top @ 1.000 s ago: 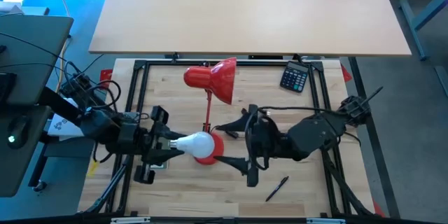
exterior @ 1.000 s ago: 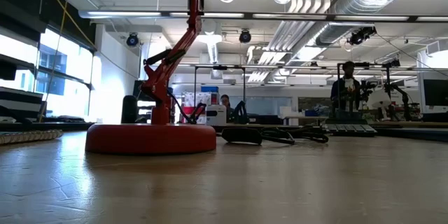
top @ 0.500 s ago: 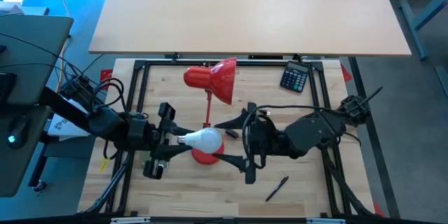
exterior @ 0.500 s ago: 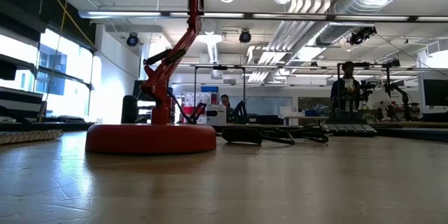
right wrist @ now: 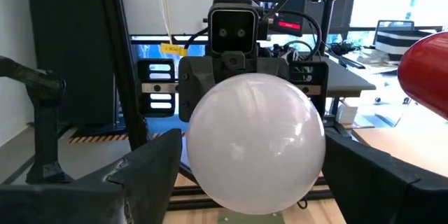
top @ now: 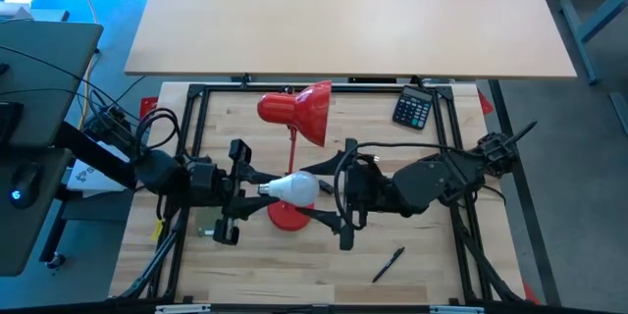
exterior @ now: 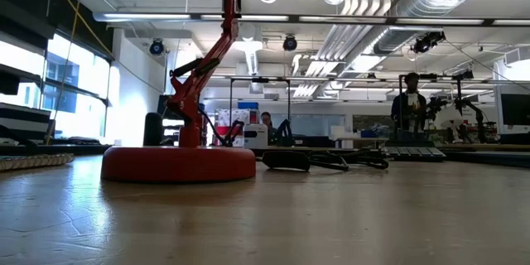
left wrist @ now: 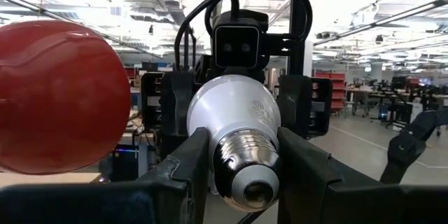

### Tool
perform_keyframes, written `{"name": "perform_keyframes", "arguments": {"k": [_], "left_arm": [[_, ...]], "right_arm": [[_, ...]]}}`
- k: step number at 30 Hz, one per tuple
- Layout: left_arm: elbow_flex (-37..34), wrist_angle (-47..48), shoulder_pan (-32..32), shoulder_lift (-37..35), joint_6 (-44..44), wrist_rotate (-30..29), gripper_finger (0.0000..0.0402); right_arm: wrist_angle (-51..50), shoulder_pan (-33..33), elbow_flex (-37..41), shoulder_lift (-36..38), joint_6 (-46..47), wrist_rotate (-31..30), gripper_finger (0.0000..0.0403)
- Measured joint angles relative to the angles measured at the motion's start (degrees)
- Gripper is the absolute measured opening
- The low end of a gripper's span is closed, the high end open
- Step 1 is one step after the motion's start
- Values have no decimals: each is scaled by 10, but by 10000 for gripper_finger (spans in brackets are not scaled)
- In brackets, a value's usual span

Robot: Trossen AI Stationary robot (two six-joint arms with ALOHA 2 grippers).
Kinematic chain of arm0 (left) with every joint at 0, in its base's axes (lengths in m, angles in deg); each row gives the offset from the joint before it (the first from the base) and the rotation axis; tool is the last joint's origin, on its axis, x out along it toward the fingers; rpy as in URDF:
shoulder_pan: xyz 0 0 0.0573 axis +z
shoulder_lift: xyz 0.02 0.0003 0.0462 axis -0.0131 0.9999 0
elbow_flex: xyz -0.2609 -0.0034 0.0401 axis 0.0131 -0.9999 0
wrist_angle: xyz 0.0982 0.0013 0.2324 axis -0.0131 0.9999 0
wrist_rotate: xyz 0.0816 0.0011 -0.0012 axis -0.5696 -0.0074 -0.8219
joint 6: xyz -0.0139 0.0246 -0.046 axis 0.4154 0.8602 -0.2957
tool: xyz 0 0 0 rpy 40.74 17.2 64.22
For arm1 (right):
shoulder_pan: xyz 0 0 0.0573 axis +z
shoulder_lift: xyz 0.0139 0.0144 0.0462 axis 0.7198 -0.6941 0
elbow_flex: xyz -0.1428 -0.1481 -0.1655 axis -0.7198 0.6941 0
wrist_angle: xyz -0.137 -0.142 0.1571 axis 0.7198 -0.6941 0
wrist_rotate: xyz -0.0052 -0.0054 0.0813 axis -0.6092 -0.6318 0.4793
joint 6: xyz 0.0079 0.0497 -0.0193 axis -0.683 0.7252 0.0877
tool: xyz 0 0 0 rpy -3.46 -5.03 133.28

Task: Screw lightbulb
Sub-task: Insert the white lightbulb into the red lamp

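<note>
Above wooden table (top: 432, 255), white lightbulb (top: 294, 188) shows silver threaded base.

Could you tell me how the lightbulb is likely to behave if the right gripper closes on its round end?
The lightbulb looks smooth and rounded there, so it may slip between the right gripper fingers. It probably weighs little, since the left gripper holds it level by its white neck alone. Its shell may crack if squeezed hard.
</note>
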Motion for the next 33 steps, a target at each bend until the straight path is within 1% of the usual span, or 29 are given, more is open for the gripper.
{"name": "perform_keyframes", "arguments": {"k": [8,10,20,23,29,33], "left_arm": [[0,-2,21,0,-11,21,122],[0,-4,26,0,-17,29,122],[0,-15,26,2,-15,28,122],[0,-17,25,2,-14,27,122],[0,-18,25,2,-18,25,122],[0,-24,25,2,-20,29,122]], "right_arm": [[10,-8,0,0,-10,5,289],[13,-10,0,1,-8,10,289],[21,-14,0,1,1,18,289],[29,-9,0,0,5,2,289],[29,-9,0,0,1,11,289],[44,2,0,-1,3,-23,289]]}}
